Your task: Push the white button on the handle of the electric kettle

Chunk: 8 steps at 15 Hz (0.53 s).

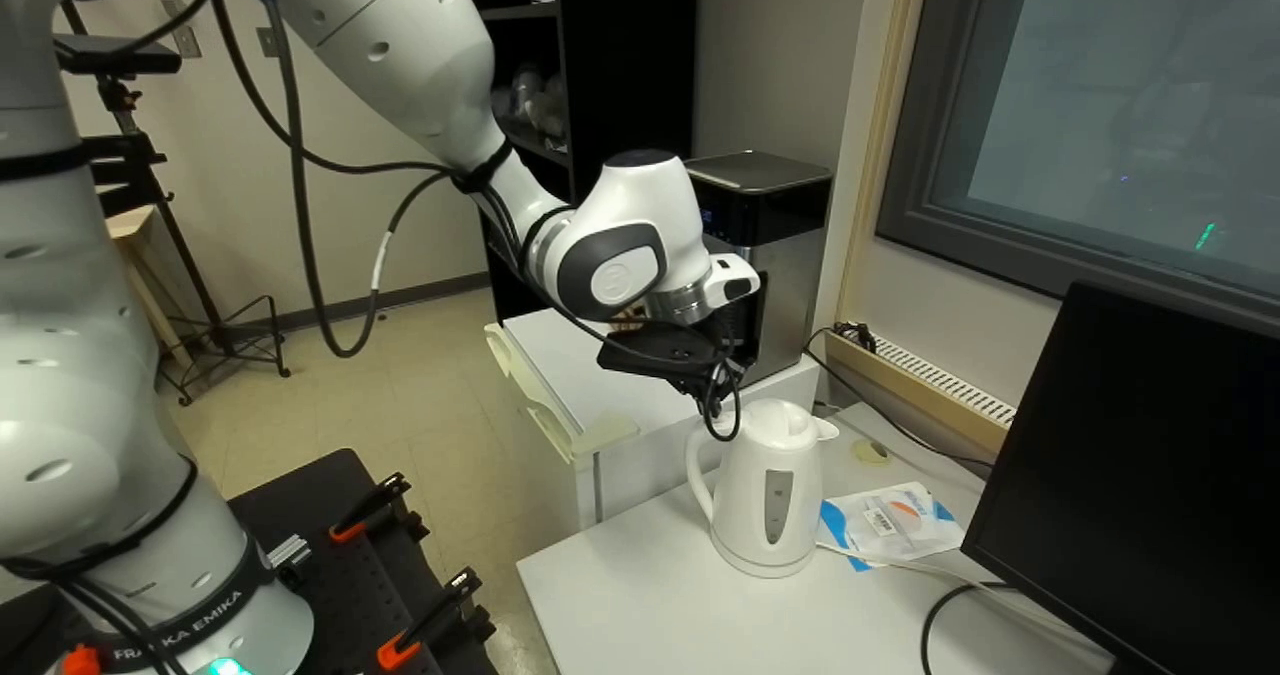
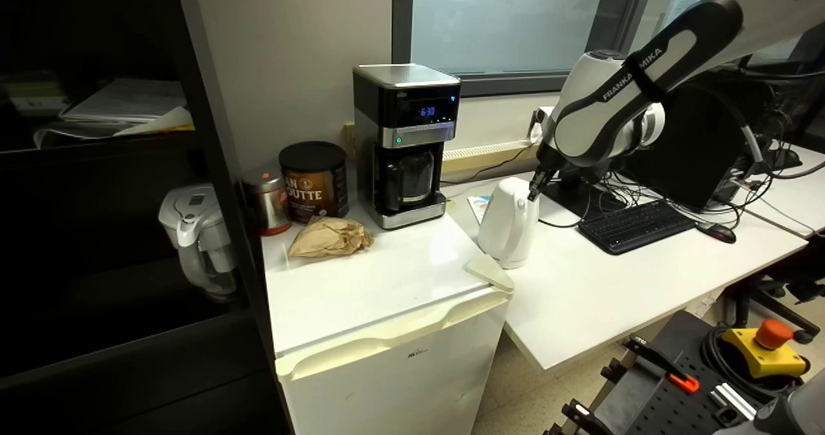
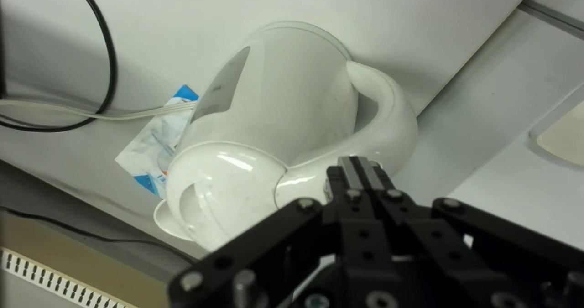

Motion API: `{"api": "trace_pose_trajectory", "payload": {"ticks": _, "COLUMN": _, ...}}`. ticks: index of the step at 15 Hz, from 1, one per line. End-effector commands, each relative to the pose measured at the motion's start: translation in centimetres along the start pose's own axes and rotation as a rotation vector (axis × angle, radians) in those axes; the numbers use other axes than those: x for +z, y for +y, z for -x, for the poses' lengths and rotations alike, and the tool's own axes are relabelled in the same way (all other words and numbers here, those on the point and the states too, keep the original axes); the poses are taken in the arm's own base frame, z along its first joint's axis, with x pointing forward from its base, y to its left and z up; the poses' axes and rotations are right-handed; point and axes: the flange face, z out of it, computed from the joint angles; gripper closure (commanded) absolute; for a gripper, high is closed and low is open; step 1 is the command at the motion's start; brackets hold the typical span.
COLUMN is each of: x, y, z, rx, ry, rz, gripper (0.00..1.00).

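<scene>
the small glossy white plastic jug kettle (image 1: pixel 765 515) stood upright on the flat white desk (image 1: pixel 650 605), near the end beside the white boxy mini-fridge (image 2: pixel 393 377). its looped white plastic handle (image 3: pixel 397 112) pointed towards that end. the black metal 2-finger gripper (image 3: pixel 358 159) was closed, its 2 fingertips pressed together with just a thin seam between them. it hung at the top of the handle and hid part of it in the wrist view; i couldn't tell whether they touched. in an exterior view a small round white button (image 2: pixel 522 202) showed near the handle's top, just beside the fingertips.

on the side away from the handle lay a flat blue-and-white plastic packet (image 3: pixel 153 155), crossed by a thin white cord (image 3: pixel 114 115) from the kettle. beyond stood a black flat-panel monitor (image 1: pixel 1140 465). a black plastic keyboard (image 2: pixel 638 225) lay further along the desk.

on the mini-fridge stood a black-and-silver boxy coffee maker (image 2: pixel 409 137), a brown cylindrical coffee tub with a black lid (image 2: pixel 316 190) and a crumpled brown paper bag (image 2: pixel 330 236).
</scene>
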Motion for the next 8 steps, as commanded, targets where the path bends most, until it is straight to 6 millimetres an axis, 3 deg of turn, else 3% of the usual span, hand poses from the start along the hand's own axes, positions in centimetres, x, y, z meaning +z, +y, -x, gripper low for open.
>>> {"api": "trace_pose_trajectory", "payload": {"ticks": 1, "x": 0.93, "y": 0.23, "z": -1.12, "rx": 0.014, "ry": 0.016, "rz": 0.01, "gripper": 0.96}}
{"api": "trace_pose_trajectory", "payload": {"ticks": 8, "x": 1.7, "y": 0.33, "z": -2.0, "rx": 0.029, "ry": 0.028, "rz": 0.016, "gripper": 0.97}}
